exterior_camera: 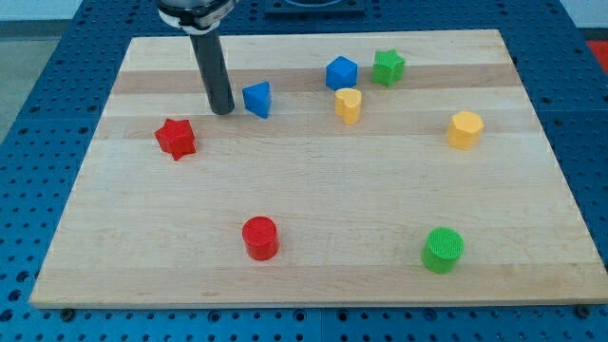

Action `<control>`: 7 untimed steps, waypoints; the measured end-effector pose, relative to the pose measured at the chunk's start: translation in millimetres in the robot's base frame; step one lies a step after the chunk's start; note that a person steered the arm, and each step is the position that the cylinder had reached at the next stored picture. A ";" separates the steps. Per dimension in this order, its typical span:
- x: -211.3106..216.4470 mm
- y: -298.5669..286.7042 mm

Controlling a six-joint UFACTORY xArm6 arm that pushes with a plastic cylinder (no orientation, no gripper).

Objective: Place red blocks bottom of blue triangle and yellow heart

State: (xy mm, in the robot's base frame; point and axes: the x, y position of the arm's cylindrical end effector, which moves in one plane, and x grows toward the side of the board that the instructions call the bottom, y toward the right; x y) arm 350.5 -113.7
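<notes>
My tip [222,109] rests on the board just left of the blue triangle [257,99], close to it with a small gap. The yellow heart [348,104] lies to the right of the triangle. A red star [176,138] lies lower left of my tip. A red cylinder [259,237] stands near the view's bottom, below the triangle and well apart from it.
A blue cube-like block [341,72] and a green star [388,66] sit near the view's top, above the heart. A yellow hexagonal block [465,129] is at the right. A green cylinder [443,249] is at the lower right. The wooden board [142,237] ends in edges all round.
</notes>
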 end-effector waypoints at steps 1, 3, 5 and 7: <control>0.0 49.6; 26.7 20.2; 145.1 -96.8; 64.3 -141.6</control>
State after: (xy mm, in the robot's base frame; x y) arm 414.8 -255.2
